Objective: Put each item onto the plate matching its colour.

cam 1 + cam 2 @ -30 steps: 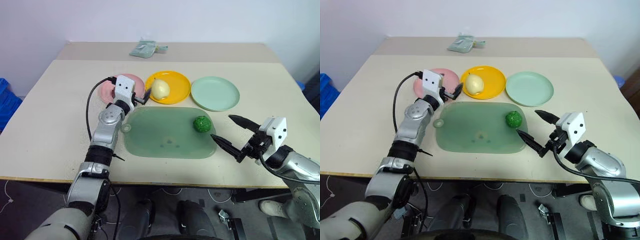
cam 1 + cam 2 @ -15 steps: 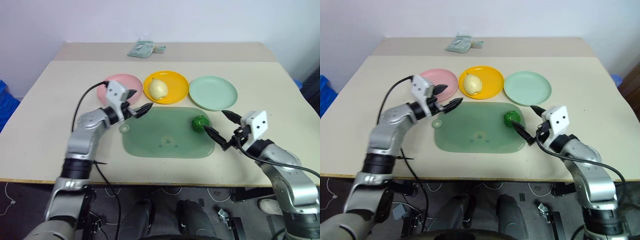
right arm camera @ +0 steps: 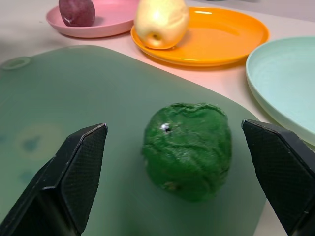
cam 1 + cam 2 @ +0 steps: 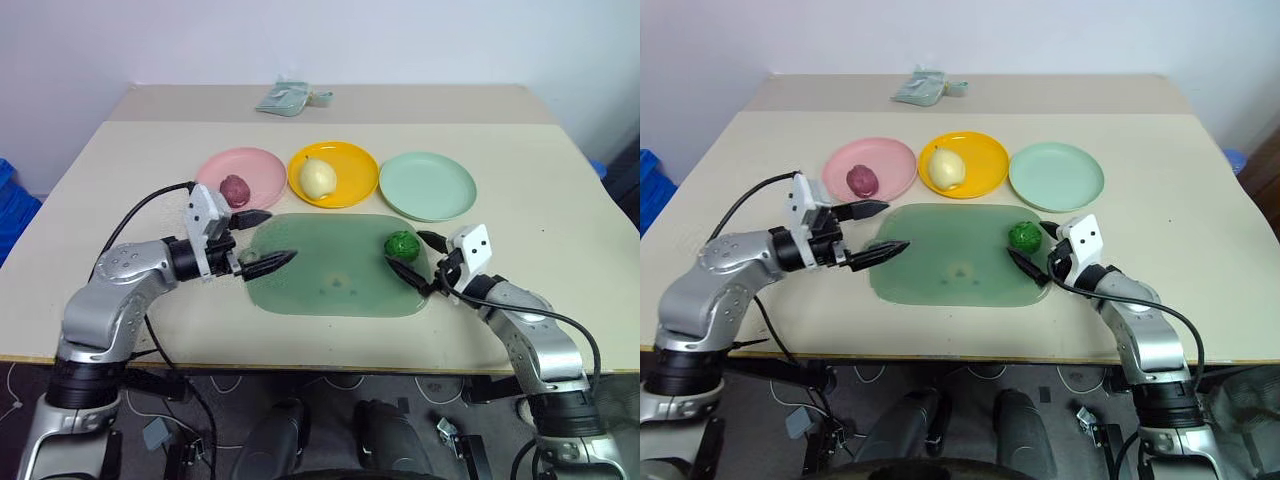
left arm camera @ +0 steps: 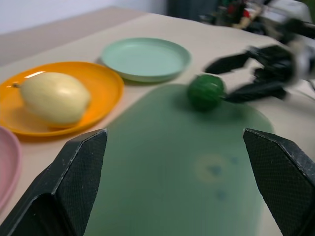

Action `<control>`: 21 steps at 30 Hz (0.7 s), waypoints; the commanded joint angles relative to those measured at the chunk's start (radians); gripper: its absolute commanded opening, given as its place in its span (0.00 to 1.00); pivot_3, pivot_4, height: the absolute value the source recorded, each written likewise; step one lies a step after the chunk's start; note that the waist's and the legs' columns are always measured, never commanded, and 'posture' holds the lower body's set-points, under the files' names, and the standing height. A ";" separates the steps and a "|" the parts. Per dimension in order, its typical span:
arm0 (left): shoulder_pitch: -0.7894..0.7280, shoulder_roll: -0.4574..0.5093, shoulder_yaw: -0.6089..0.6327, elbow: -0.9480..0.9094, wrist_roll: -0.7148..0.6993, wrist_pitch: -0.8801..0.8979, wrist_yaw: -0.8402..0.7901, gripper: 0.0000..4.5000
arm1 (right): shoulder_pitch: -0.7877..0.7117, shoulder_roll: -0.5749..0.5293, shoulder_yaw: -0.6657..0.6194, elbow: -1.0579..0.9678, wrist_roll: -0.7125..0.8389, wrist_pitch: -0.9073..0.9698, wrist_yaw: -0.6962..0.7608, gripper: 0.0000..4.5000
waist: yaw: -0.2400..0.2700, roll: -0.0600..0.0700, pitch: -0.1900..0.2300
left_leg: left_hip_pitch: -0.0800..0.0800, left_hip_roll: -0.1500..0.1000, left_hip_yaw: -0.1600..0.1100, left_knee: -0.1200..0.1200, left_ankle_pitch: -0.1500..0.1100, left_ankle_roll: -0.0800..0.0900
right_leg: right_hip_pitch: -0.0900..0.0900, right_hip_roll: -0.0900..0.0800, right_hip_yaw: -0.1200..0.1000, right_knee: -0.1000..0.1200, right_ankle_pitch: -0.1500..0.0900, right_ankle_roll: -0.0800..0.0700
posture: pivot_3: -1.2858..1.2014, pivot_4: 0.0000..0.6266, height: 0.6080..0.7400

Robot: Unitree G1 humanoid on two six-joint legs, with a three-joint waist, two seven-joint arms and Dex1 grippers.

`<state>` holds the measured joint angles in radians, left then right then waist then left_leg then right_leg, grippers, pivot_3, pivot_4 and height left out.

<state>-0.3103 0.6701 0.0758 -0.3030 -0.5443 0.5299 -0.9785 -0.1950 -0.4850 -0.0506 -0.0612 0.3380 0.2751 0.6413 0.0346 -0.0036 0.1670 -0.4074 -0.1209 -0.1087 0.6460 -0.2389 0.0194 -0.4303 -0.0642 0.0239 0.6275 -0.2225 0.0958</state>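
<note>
We note the bumpy green toy vegetable (image 3: 187, 150) sits on the dark green rubbery mat (image 4: 330, 270), between our right gripper's (image 4: 421, 262) wide fingers; left gripper (image 4: 262, 240) empty, fingers wide. Risk: rounded vegetable rolling away if the fingers close off-centre.

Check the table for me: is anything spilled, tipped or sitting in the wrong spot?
Nothing is spilled or damaged. Only the green vegetable is misplaced: it sits on the dark green mat, not the mint green plate.
</note>
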 commanded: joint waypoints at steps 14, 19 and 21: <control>0.026 0.088 0.043 -0.070 -0.080 -0.030 -0.100 1.00 | -0.077 0.009 -0.017 0.155 -0.017 -0.065 0.054 0.70 | 0.001 0.000 0.000 | 0.000 0.000 0.000 0.000 0.000 0.000 | 0.000 0.000 0.000 0.000 0.000 0.000 | 0.52 0.24 1.00; 0.023 0.063 0.036 -0.072 -0.071 -0.039 -0.049 1.00 | -0.100 0.021 -0.051 0.148 0.001 -0.085 0.041 0.38 | 0.002 0.000 0.000 | 0.000 0.000 0.000 0.000 0.000 0.000 | 0.000 0.000 0.000 0.000 0.000 0.000 | 0.52 0.24 1.00; 0.014 0.034 0.029 -0.069 -0.053 -0.046 0.000 1.00 | -0.163 0.029 -0.076 0.190 0.003 -0.114 0.018 0.38 | 0.001 0.000 0.000 | 0.000 0.000 0.000 0.000 0.000 0.000 | 0.000 0.000 0.000 0.000 0.000 0.000 | 0.52 0.24 1.00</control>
<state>-0.2785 0.7159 0.0950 -0.3397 -0.6098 0.5096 -1.0138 -0.2928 -0.4560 -0.0770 0.1315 0.3228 0.2051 0.6784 0.0357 -0.0031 0.1673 -0.4073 -0.1209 -0.1087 0.6460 -0.2388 0.0193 -0.4302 -0.0643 0.0240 0.6274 -0.2225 0.0956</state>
